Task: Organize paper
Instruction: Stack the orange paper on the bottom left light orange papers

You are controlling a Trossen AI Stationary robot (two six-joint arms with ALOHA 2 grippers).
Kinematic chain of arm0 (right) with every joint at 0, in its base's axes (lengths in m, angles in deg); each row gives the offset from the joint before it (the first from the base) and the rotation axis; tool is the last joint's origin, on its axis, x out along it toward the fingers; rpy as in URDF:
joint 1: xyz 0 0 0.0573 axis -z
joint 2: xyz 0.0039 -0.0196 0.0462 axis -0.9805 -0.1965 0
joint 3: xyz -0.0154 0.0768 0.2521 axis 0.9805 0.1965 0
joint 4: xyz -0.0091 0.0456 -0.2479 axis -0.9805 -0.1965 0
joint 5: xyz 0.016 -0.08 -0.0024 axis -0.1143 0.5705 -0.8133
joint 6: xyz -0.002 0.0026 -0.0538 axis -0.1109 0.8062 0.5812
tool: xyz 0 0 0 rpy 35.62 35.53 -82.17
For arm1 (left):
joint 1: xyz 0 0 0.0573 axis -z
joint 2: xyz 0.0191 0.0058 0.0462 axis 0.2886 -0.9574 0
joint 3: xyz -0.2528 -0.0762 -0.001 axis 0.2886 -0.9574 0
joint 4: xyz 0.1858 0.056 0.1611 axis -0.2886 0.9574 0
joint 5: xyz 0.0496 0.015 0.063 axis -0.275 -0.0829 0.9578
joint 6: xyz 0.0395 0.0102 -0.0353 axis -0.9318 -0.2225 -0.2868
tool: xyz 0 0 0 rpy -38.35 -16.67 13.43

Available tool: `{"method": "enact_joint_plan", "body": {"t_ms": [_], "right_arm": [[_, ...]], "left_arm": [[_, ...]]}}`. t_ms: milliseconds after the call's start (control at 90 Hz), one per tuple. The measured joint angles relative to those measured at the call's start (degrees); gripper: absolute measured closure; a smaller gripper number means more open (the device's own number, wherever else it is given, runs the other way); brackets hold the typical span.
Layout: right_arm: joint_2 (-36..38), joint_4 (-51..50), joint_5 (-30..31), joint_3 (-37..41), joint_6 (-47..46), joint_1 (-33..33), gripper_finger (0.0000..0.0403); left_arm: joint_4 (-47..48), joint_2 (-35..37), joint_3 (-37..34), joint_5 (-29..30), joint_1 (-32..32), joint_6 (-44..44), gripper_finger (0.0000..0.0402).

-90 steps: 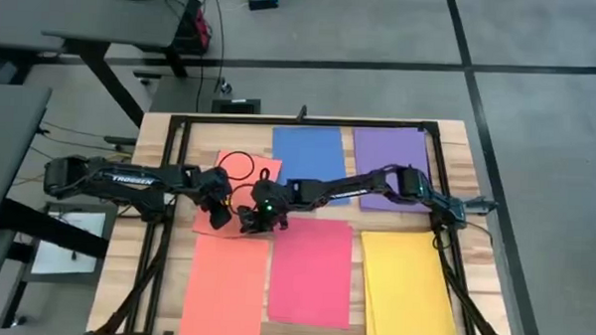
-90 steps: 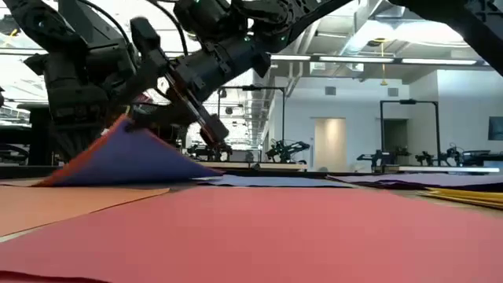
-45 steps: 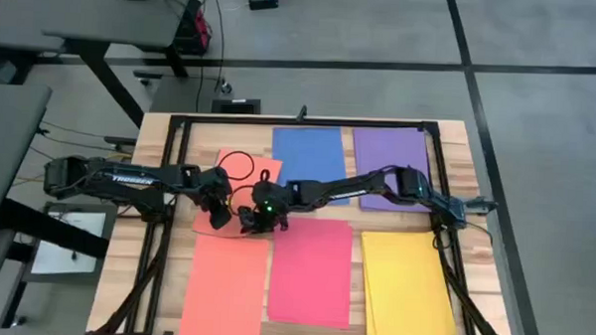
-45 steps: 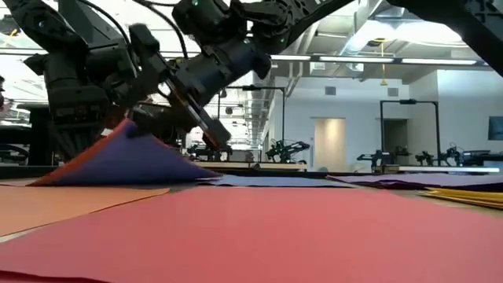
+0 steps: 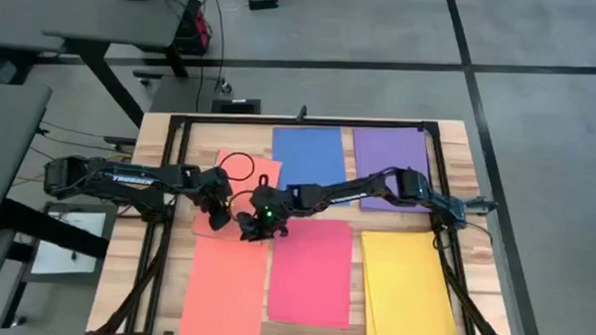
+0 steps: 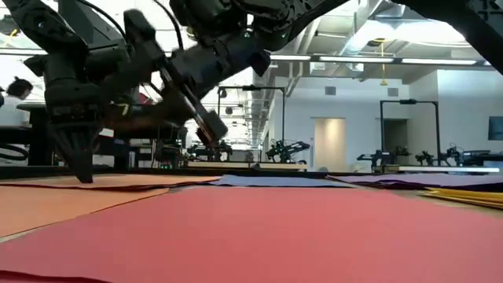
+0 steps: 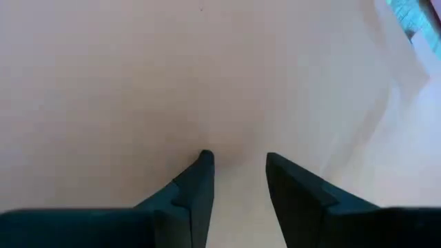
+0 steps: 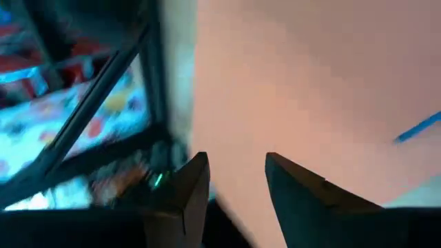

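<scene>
Paper sheets, thin, flat, on the pale wooden tabletop (image 5: 477, 164):
- Far row: salmon-orange sheet (image 5: 263, 172), blue sheet (image 5: 308, 153), purple sheet (image 5: 390, 156).
- Near row: orange sheet (image 5: 224, 284), pink-red stack (image 5: 311, 272), yellow sheet (image 5: 405, 283).

Left gripper (image 5: 217, 212): over the far salmon-orange sheet's near-left part, fingers (image 7: 196, 189) parted, empty.

Right gripper (image 5: 254, 229): at that sheet's near edge, fingers (image 8: 189, 189) parted, empty.

1. Six places hold flat paper sheets on the pale wooden tabletop (image 5: 464, 158).
2. Two salmon-orange sheets: one far (image 5: 261, 169), one near (image 5: 224, 289).
3. One blue sheet (image 5: 308, 153).
4. One purple sheet (image 5: 390, 151).
5. One pink-red stack (image 5: 311, 272).
6. One yellow place (image 5: 405, 286); its sheet count cannot be told.
7. Two dark robot arms, each with one two-finger gripper: left gripper (image 5: 218, 218), right gripper (image 5: 251, 231).
</scene>
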Motion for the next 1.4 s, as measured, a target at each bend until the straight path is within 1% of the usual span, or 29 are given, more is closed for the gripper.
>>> {"method": "enact_joint_plan", "body": {"t_ms": [44,211,267,322,433,578,889,1078,1256,1400], "right_arm": [[-0.02,-2.36,1.09,0.02,0.65,0.08,0.0267],[-0.02,-9.34,0.76,0.02,2.4,-0.57,0.0267],[-0.09,-10.03,3.02,0.02,1.65,-1.33,0.0267],[-0.8,-9.41,5.8,0.0,0.63,-1.89,0.0267],[-1.87,-9.15,8.74,0.04,-0.07,-2.09,0.0267],[-2.6,-9.24,10.26,-0.04,-1.12,-1.93,0.0267],[-2.8,-10.16,10.05,-0.07,0.03,-2.28,0.0267],[-2.8,-9.82,9.92,-0.07,-1.27,-2.42,0.0267],[-2.8,-8.86,11.04,0.0,-1.37,-2.23,0.0267],[-2.87,-6.12,13.23,0.07,-1.16,-1.62,0.0267]], "left_arm": [[0.01,0.0,0.0,0.0,0.0,0.09,0.0283],[0.01,0.0,0.02,0.04,0.0,0.24,0.0283],[-0.01,0.0,0.02,0.07,0.0,0.26,0.0283],[-0.01,0.0,0.02,0.07,0.0,0.28,0.0283],[-0.01,0.0,0.02,0.15,0.0,0.5,0.0283],[-0.03,0.0,0.02,0.24,0.0,0.46,0.0283],[-0.05,0.02,0.02,0.26,0.0,0.44,0.0283],[-0.05,0.02,0.02,0.26,0.0,0.44,0.0283],[-0.05,0.02,0.02,0.26,0.0,0.42,0.0283],[-0.08,0.02,0.02,0.28,0.0,0.39,0.0283]]}}
